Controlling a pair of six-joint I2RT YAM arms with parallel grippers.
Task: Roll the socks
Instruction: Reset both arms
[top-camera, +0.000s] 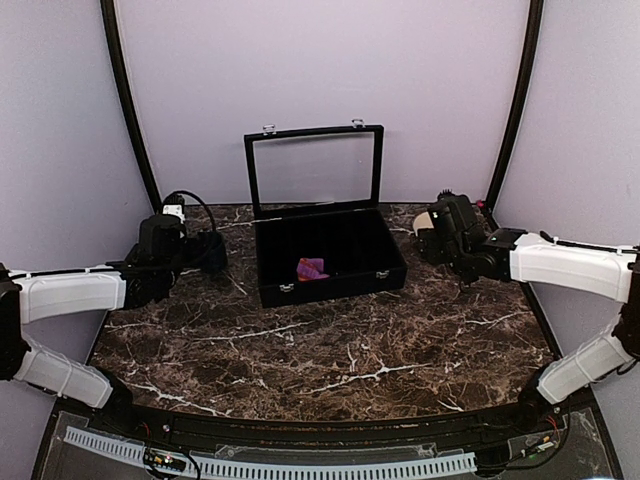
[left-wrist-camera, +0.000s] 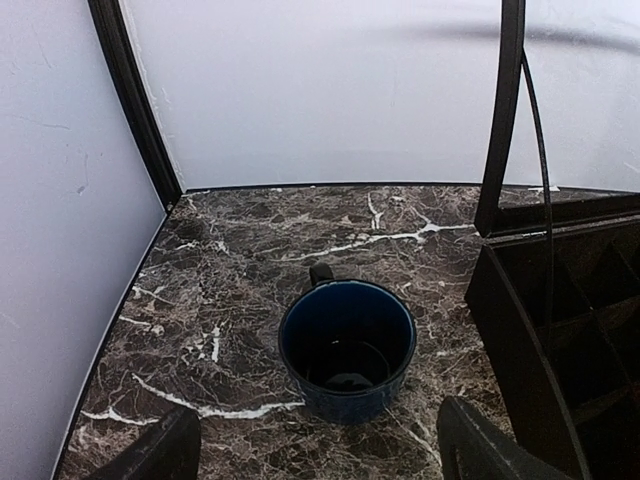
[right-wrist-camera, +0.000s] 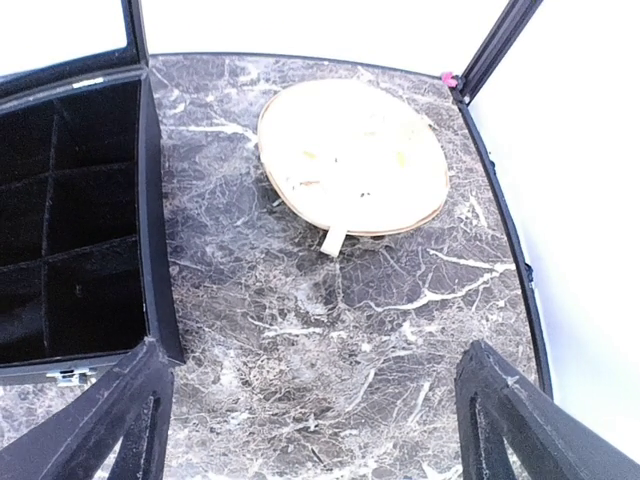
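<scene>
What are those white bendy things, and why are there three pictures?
Those are two robot arms, the left arm and the right arm, at a marble table. One picture looks down from above; the other two come from cameras on the wrists. Each arm ends in a two-finger gripper. The left gripper and right gripper are open, holding nothing. On the table sit a black box with its lid up, a blue cup and a pale round plate. Inside the box lies what looks like a rolled red-purple sock.

Lab test booth: plain walls (top-camera: 320, 60) enclosing marble tabletop (top-camera: 330, 350).
</scene>
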